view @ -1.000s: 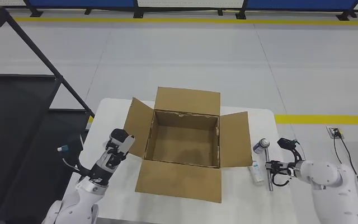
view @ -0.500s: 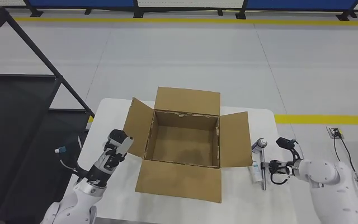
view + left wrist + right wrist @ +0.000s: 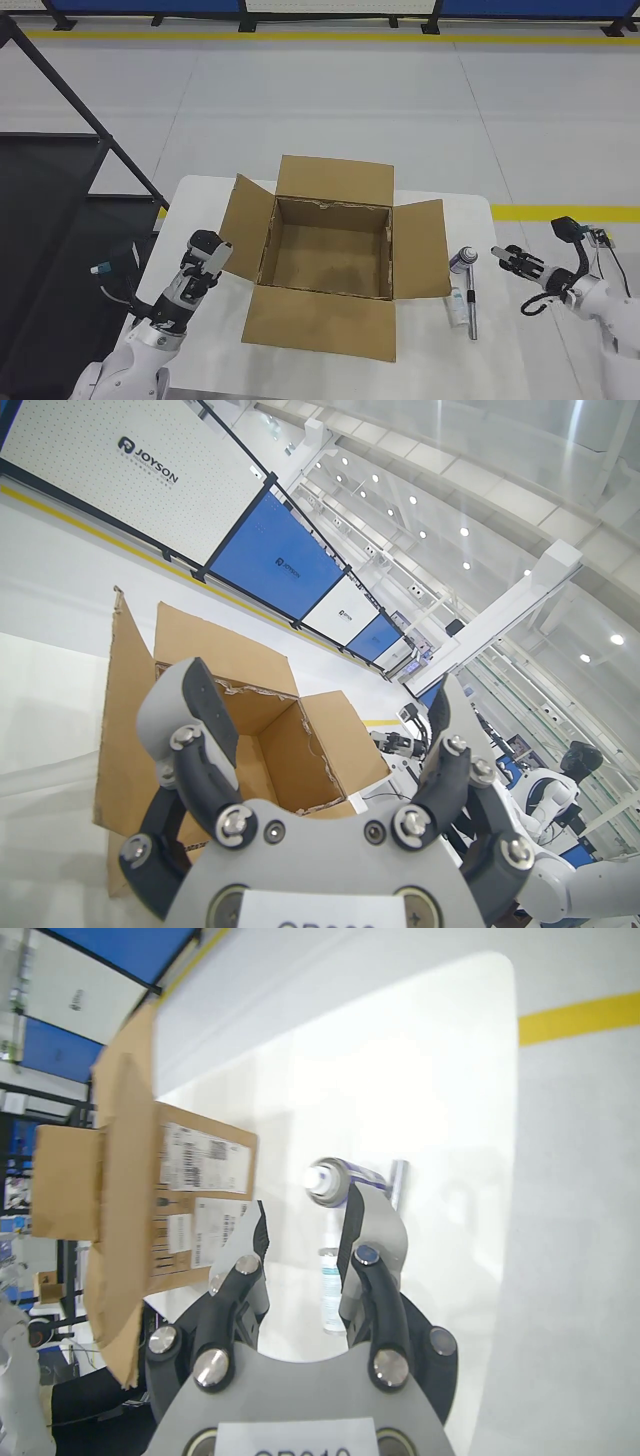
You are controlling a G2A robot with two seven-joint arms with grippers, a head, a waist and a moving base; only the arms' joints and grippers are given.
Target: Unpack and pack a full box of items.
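Cardboard box (image 3: 335, 180) stands open on the white table (image 3: 430, 355), its four flaps splayed outward and its floor bare, a sign that the unpacking half of the job is done or nearly so. Three unpacked items sit in a tight cluster just right of the right flap. A silver spray can (image 3: 463, 261) is at the far end; nearer, a small white bottle (image 3: 457, 308) lies side by side with a slim metal rod (image 3: 471, 315). All are kept close to the box, probably for an easy return trip. Right gripper (image 3: 505, 259) hovers right of the cluster, clear of all three, its fingers spread apart with nothing between them. Left gripper (image 3: 320, 682) hangs just left of the left flap, fingers spread wide and likewise empty, apparently parked out of the way while the other arm works. A second earlier the right gripper was down at the rod. The rod has since slid a little left to lie against or just beside the bottle, and the gripper has let go and pulled back to the right and farther off. The left arm has eased slightly toward the near left; the box has not moved.
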